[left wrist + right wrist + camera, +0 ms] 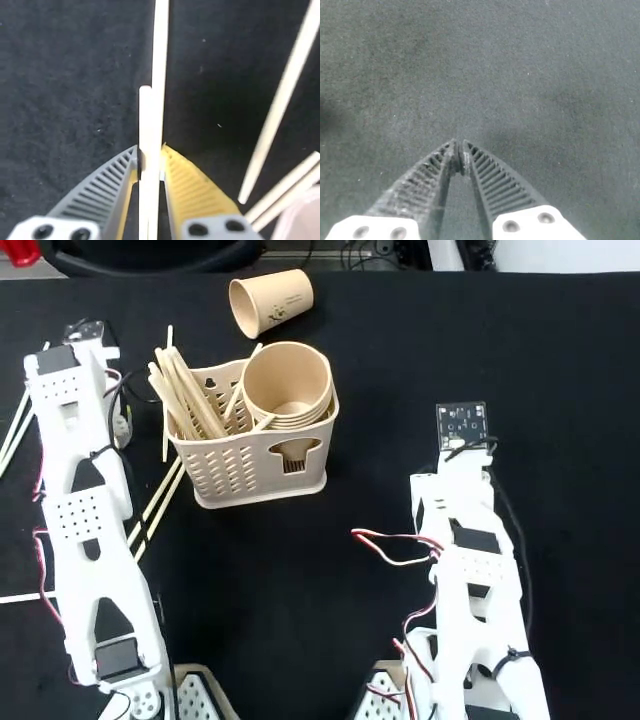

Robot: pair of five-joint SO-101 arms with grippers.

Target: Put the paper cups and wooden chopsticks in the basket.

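Note:
My left gripper [149, 152] is shut on a pair of wooden chopsticks [152, 100] just above the black table. The left arm [75, 470] stands at the table's left, with chopsticks [12, 435] poking out at the left edge beside it. More loose chopsticks [155, 505] lie between that arm and the beige basket [250, 475]. The basket holds a stack of paper cups [287, 385] and several chopsticks [185, 390]. Another paper cup [270, 300] lies on its side behind the basket. My right gripper [458, 150] is shut on nothing over bare table.
The right arm [465, 540] sits to the right of the basket. Loose chopsticks [280, 110] cross the left wrist view beside the held pair. A red object [15, 252] lies at the far left corner, off the black table cover.

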